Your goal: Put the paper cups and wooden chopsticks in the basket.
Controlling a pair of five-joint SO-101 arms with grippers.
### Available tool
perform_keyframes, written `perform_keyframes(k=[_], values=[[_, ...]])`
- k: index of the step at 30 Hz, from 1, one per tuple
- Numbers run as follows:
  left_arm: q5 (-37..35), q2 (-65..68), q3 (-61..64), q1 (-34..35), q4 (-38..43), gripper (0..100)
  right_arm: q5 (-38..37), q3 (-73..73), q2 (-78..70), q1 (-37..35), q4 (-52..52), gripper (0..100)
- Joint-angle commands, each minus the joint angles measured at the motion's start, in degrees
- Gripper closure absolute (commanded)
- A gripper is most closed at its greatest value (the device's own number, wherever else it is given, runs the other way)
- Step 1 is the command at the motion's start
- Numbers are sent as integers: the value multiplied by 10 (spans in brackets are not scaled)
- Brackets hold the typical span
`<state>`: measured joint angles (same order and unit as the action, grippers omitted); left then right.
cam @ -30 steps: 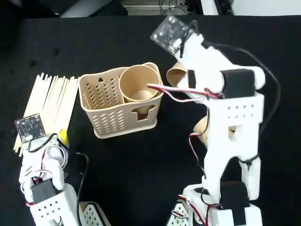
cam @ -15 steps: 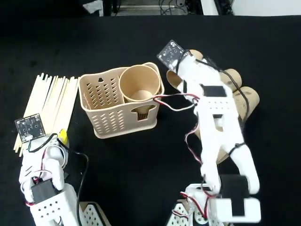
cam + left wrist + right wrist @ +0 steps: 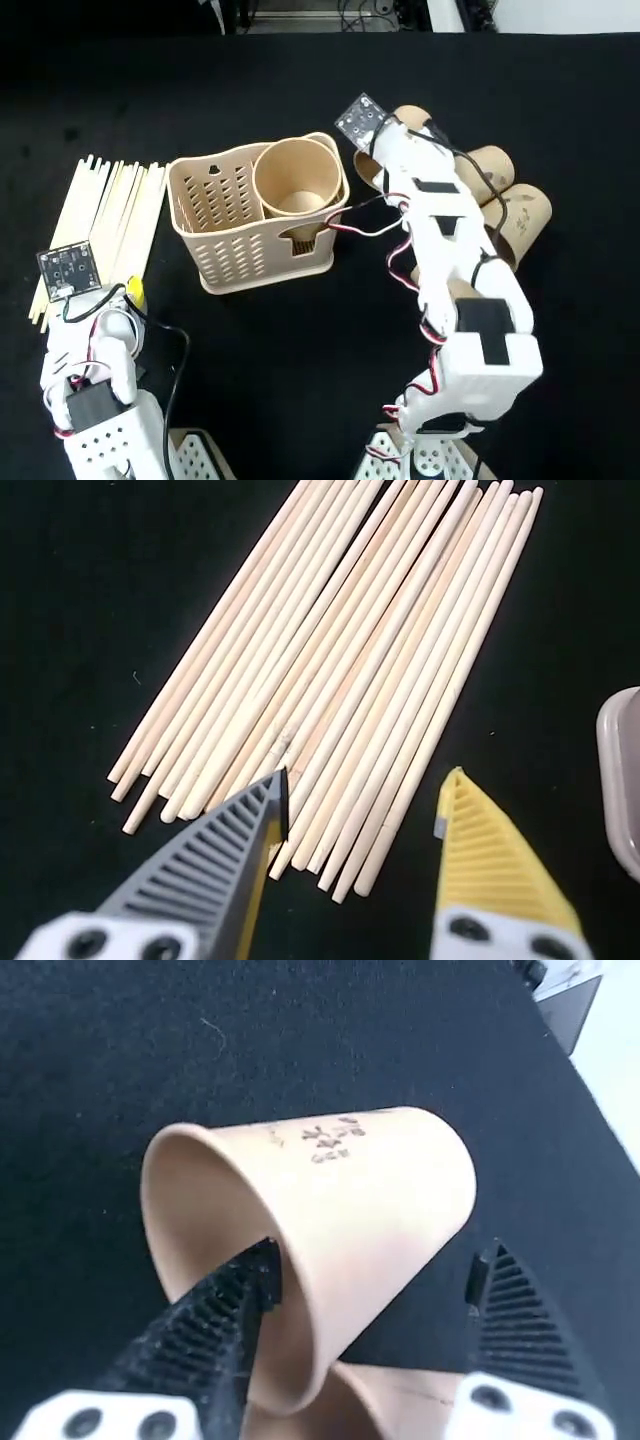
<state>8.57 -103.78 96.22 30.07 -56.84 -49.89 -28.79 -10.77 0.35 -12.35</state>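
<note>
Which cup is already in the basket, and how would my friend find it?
Look for the beige basket near the middle of the black table. The cup sits in the half of the basket away from the chopsticks. It is the only cup standing upright with its mouth up; the other cups lie on their sides on the table.

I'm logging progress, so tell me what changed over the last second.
The right end effector came down to the loose cups right of the basket and is open at a tipped cup, gripping nothing. The left end effector stayed open over the chopsticks; the basket, the cup inside it and the chopsticks did not move.
</note>
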Motion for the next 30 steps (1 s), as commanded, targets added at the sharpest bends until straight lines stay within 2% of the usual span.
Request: perform_keyframes(k=[1,3,4,6,11,17,20,24,30], values=[[4,-2,10,-7,11,751,-2,30,1,16,47,847],[4,-2,10,-7,11,751,4,30,2,20,53,973],[4,-2,10,-7,11,751,11,31,5,26,54,990],[4,-2,10,-7,11,751,23,31,17,35,52,966],[4,-3,10,-7,11,751,76,22,65,62,47,988],[4,-3,10,-7,11,751,120,22,167,69,-57,988],[4,-3,10,-7,11,751,157,43,234,70,-144,988],[5,-3,10,-7,11,751,222,129,301,67,-329,988],[4,-2,10,-7,11,751,262,313,349,34,-600,988]])
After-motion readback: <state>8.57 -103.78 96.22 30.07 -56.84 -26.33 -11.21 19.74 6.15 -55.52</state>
